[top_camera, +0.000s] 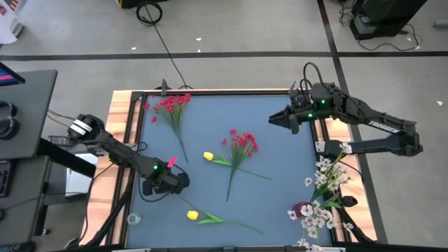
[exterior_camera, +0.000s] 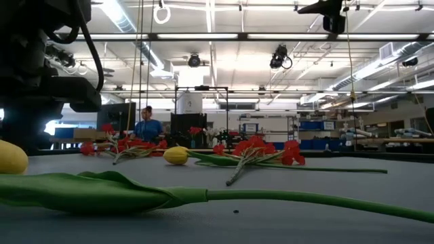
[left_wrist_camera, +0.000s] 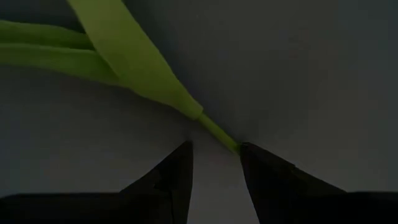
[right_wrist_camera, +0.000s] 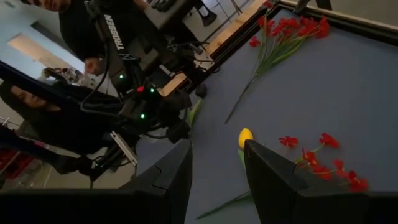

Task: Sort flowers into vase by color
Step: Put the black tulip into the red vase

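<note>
Looking straight down, we find the left gripper [top_camera: 148, 187] low over the near-left part of the blue mat [top_camera: 280, 203], just inside the wooden edge [top_camera: 117, 140] on that side. One yellow tulip [top_camera: 192, 215] lies close beside it toward the front edge; a second yellow tulip [top_camera: 208, 156] and a red bunch [top_camera: 243, 142] lie mid-mat, and another red bunch [top_camera: 170, 103] lies by the far-left corner. White sprays [top_camera: 325, 192] crowd the right edge near the front corner. The right gripper [top_camera: 274, 119] hangs above the far-right part of the mat, with bare mat below it and open room toward the centre.

From table height, we see the near tulip's leaf and stem [exterior_camera: 203, 196] running across the foreground, its yellow head [exterior_camera: 10, 157] at the left margin. A person [exterior_camera: 147, 125] stands in the room beyond.

Through the left wrist camera, the fingers [left_wrist_camera: 174, 180] stand apart over the mat, the thin green stem [left_wrist_camera: 217, 130] ending just at one fingertip; we cannot tell whether it touches.

Through the right wrist camera, the fingers [right_wrist_camera: 273, 174] stand apart, holding nothing, with a yellow tulip and red flowers on the mat beyond them.
</note>
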